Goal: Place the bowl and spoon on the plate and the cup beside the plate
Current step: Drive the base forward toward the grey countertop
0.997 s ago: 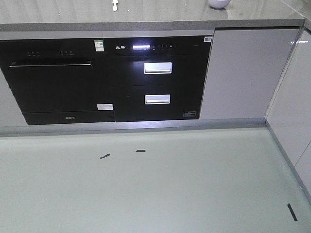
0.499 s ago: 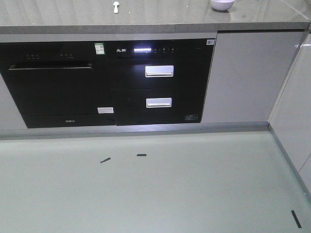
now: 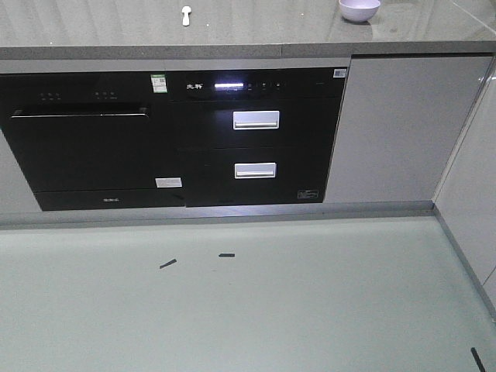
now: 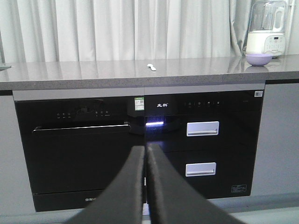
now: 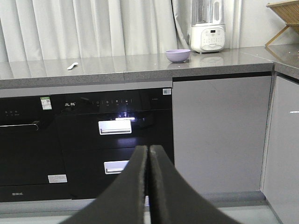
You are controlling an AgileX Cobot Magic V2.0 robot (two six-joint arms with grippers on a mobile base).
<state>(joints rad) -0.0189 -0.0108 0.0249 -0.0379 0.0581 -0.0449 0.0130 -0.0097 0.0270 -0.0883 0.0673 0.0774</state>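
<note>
Three views, all facing the same kitchen counter front.

The front camera sits high and well back, tilted down over the floor (image 3: 248, 302), so the counter (image 3: 256, 35) shows only at 12 o'clock. Both wrist cameras sit lower and nearer and look level. Each has its own gripper at 6 o'clock: left gripper (image 4: 145, 148), right gripper (image 5: 148, 148). The right wrist view stands further right. All three share the black appliance front (image 3: 256, 132), the spoon (image 3: 185, 15) and the bowl (image 3: 359, 9).

**Kitchen front: fixtures and finishes**

Grey stone counter (image 3: 232, 31) spans the view. Below it: black built-in appliance (image 3: 85, 147) at left, two black drawers (image 3: 256, 143) with silver handles at centre, grey cabinet door (image 3: 387, 132) at right. Behind it: pale curtains (image 4: 117, 28). Before it: pale green floor (image 3: 232, 310) with short dark marks (image 3: 167, 263).
</note>
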